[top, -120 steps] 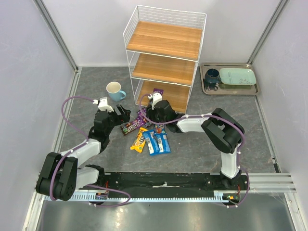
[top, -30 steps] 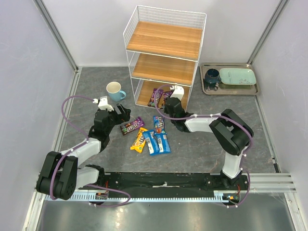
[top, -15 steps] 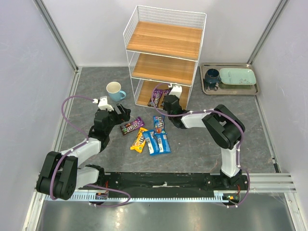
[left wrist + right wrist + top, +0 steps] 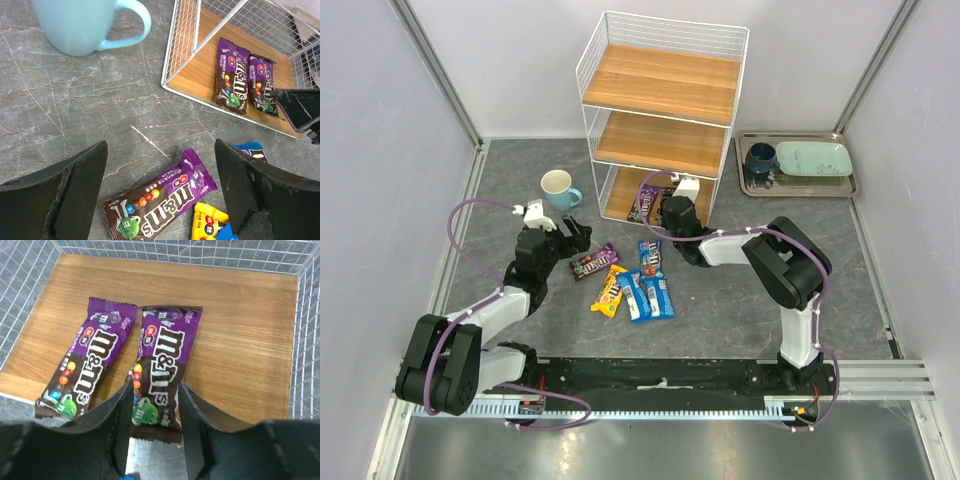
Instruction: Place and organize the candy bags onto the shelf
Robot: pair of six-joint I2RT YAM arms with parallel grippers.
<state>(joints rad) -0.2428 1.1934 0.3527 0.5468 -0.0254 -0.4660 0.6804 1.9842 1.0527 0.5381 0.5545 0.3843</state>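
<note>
Right fingers now stand partly apart at the front of the tall white wire shelf, low over its bottom wooden board. A few seconds ago they were closed. Between them I see the near end of a dark purple candy packet, which lies flat on that board; whether the pads touch it I cannot tell. It sits just beside another dark purple packet, both lengthwise, labels up. Four seconds ago only one purple packet was on the board, and my right fingers were over the pile on the grey marbled desk. Left fingers are spread wide and hold nothing, hovering over the third dark purple packet on the desk, same pose as in the earlier frames. Also on the desk are the yellow packet and three blue packets, close together. A light blue mug stands left of the shelf.
</note>
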